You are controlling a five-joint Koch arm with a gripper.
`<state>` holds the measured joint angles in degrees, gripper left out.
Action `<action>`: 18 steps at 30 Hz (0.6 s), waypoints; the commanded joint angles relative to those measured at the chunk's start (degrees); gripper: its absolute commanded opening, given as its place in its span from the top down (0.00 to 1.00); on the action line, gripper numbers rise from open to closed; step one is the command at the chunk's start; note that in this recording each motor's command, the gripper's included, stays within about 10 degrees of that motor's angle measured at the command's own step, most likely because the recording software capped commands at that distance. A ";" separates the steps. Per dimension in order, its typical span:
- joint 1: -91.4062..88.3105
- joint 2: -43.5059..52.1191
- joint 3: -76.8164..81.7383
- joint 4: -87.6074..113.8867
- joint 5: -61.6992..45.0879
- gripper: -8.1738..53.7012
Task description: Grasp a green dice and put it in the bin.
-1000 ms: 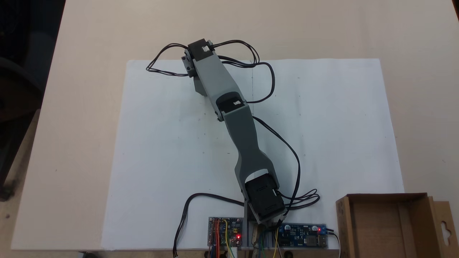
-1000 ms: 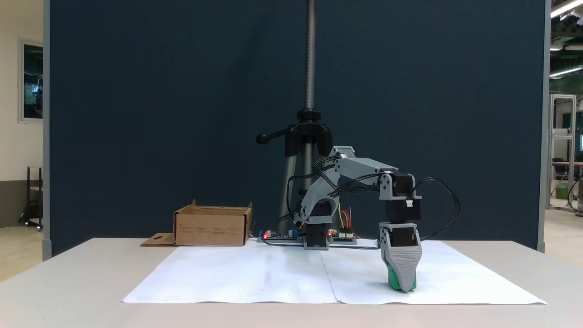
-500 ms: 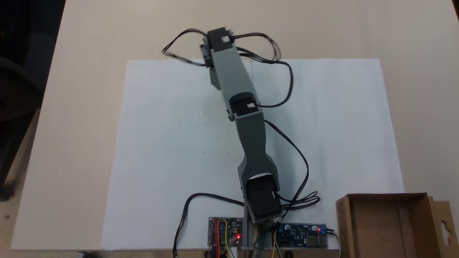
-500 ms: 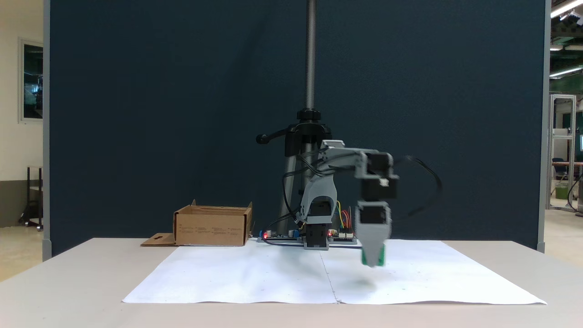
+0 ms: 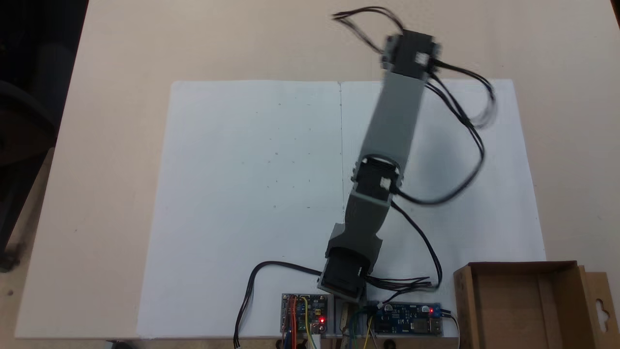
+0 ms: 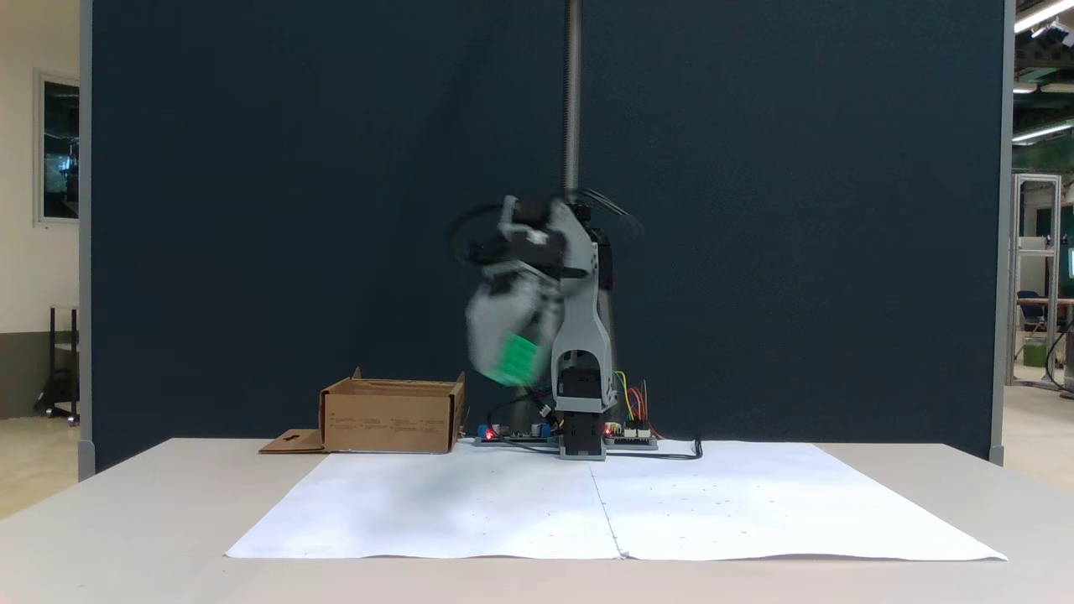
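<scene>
Blurred claw (image 6: 513,365) gripping the green dice (image 6: 515,359), above the paper.

Light falls even and soft from above, and the paper (image 5: 252,194) glows pale without glare. My arm (image 6: 554,285) smears with motion blur in both fixed views, the dice (image 6: 514,359) a green smudge and the cables (image 5: 465,121) ghosted. A soft shadow lies on the paper beside the arm, and bright ceiling strips (image 6: 1040,17) burn at the right edge.

Matt brown cardboard bin (image 5: 513,310), matt white paper sheet (image 5: 242,194).
</scene>
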<state>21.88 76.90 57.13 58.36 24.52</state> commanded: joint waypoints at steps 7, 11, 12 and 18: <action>20.04 9.76 -0.26 5.89 -11.51 0.67; 29.27 10.63 -0.26 8.44 -16.52 0.67; 31.46 10.55 -0.26 8.70 -17.93 0.67; 43.95 10.37 -0.26 8.79 -24.61 0.67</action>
<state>63.28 84.90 57.13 64.95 5.45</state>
